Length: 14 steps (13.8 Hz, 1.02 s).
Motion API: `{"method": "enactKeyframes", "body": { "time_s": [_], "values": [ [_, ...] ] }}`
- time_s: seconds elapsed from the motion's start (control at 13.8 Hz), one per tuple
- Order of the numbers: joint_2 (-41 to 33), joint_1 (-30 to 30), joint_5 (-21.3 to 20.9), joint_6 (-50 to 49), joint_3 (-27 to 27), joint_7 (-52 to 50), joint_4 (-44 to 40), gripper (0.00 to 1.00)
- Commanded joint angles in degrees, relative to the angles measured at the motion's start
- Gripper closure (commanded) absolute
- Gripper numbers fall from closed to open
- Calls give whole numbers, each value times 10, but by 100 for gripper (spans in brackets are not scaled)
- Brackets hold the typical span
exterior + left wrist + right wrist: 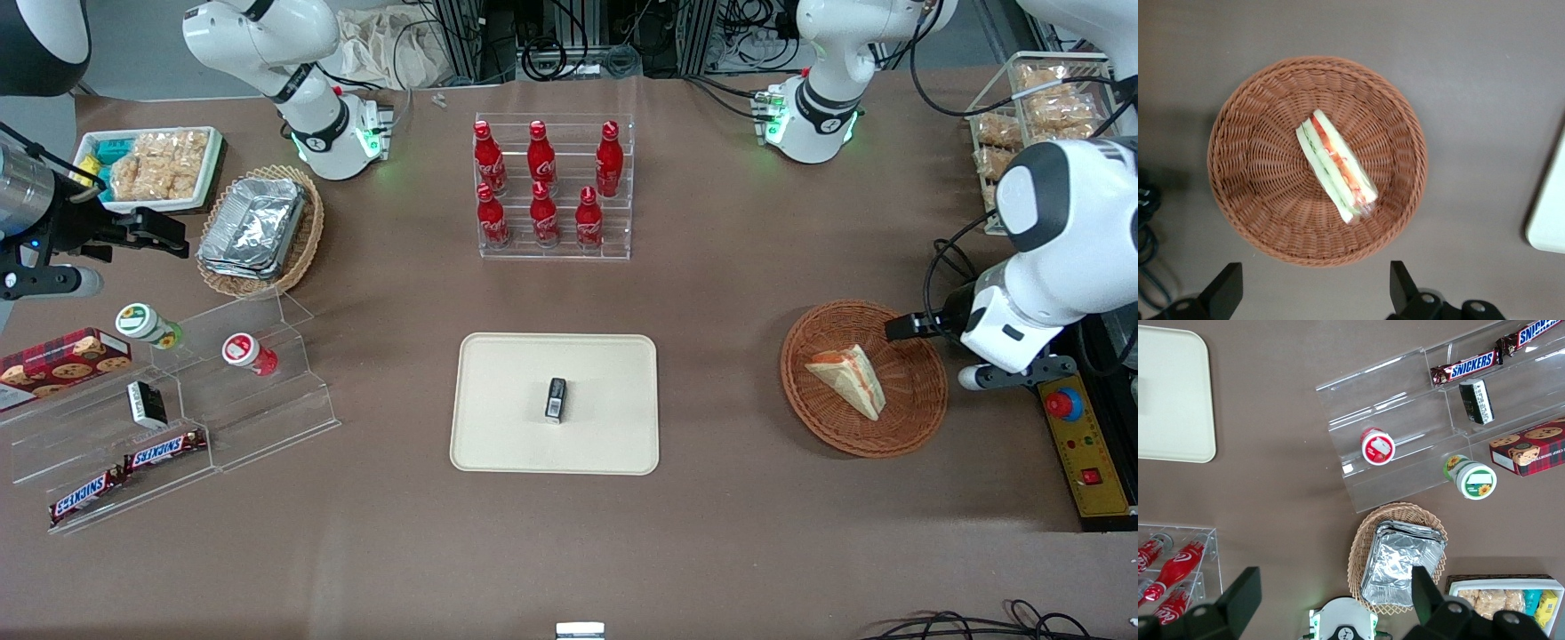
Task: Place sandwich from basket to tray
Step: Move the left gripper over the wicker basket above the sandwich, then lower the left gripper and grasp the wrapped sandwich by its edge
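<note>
Two black fingers (1225, 290) of the gripper (1313, 293) stand closest to the wrist camera, spread wide with nothing between them. They hang above the table at the rim of the basket (1258, 220), not over its centre. In the front view the gripper itself sticks out from the end of the white arm, which reaches in from the working arm's end of the table at the basket's edge.

Outward from the fingers, the sandwich (1336, 167) lies in the middle of the basket, standing upright with its red and green filling edge turned up toward the wrist camera. Its long axis runs on a diagonal to the line joining the two fingers, so the opening is not yet square to the wedge. A wrist turn, a short shift over the basket's centre and then a descent look like what the grasp calls for, with the fingers closing across the thin width, bread face to bread face.

Farther out, the tray (498, 444) sits well apart from the basket, toward the table's middle. A small dark box (556, 399) already lies near its centre, leaving bare surface around it for the sandwich.
</note>
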<state>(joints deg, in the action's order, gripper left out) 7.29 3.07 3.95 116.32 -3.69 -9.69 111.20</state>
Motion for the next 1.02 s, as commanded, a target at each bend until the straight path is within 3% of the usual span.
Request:
{"method": "enactKeyframes", "body": {
  "time_s": [0.0,0.29,0.51,0.95],
  "values": [
    [-33,5,8,77,-3,-78,73,1],
    [-16,1,9,116,-4,-121,117,1],
    [21,-1,11,200,-6,-193,122,1],
    [57,-4,11,253,-8,-237,133,2]
  ]
}}
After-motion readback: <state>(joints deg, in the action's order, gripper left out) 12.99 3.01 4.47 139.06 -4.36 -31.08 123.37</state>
